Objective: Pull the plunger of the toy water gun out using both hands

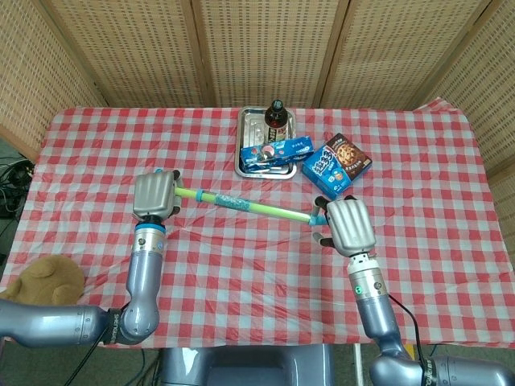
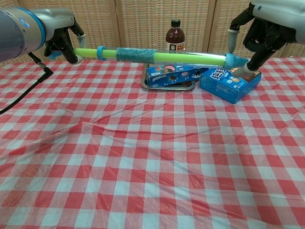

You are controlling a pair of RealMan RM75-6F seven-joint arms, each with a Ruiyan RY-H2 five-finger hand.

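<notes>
The toy water gun (image 1: pixel 249 206) is a long green tube with blue rings and a blue tip, held in the air above the checked cloth. My left hand (image 1: pixel 154 195) grips its left end, seen in the chest view as fingers wrapped around the green rod (image 2: pixel 86 51). My right hand (image 1: pixel 344 225) is at the blue tip (image 2: pixel 234 62), its fingers apart, one above and one below the tip. In the chest view the water gun (image 2: pixel 162 56) slopes slightly down toward my right hand (image 2: pixel 264 33). Whether the fingers touch the tip is unclear.
A metal tray (image 1: pixel 245 121) at the back holds a dark bottle (image 1: pixel 276 117) and a blue cookie pack (image 1: pixel 278 151). A blue cookie box (image 1: pixel 336 165) lies just behind my right hand. A brown plush toy (image 1: pixel 40 281) sits at the near left edge.
</notes>
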